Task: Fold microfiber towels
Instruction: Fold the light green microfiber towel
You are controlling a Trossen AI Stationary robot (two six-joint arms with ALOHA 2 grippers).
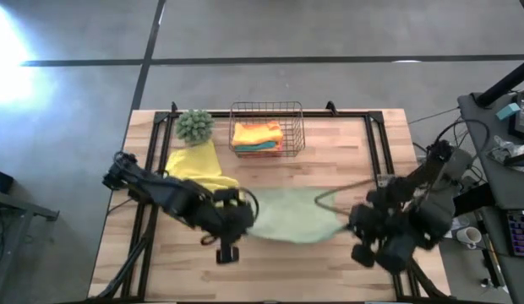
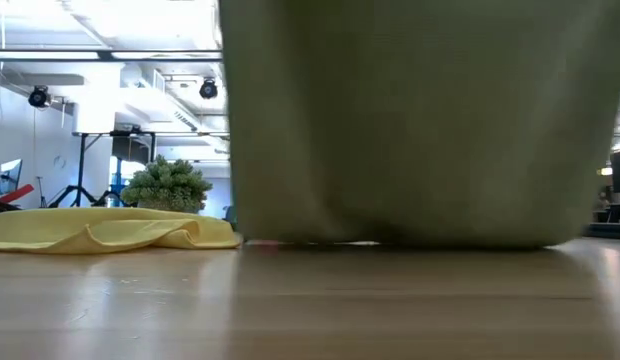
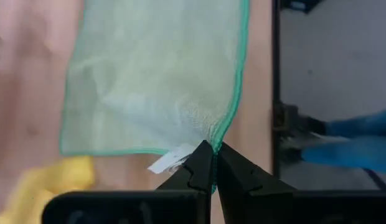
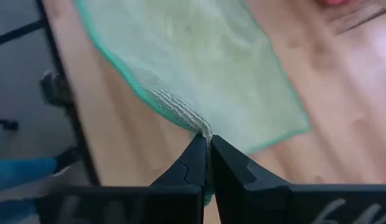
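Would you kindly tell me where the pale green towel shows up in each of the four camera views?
High view: the pale green towel stretches between both grippers, front centre of the table.
Low view: it hangs as a wide curtain filling the centre and right.
Left wrist view: it spreads ahead, its corner pinched by the left gripper.
Right wrist view: likewise, pinched by the right gripper.
Shared landmark: the yellow towel, also in the low and left wrist views.

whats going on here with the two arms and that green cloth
Both arms are holding the pale green towel up over the middle of the table. The left gripper has its jaws pinched shut on one corner, and the right gripper is shut on another. The towel hangs between them, its lower edge at the tabletop. A yellow towel lies crumpled beside a small green plant, and folded orange and teal towels sit in the wire basket.
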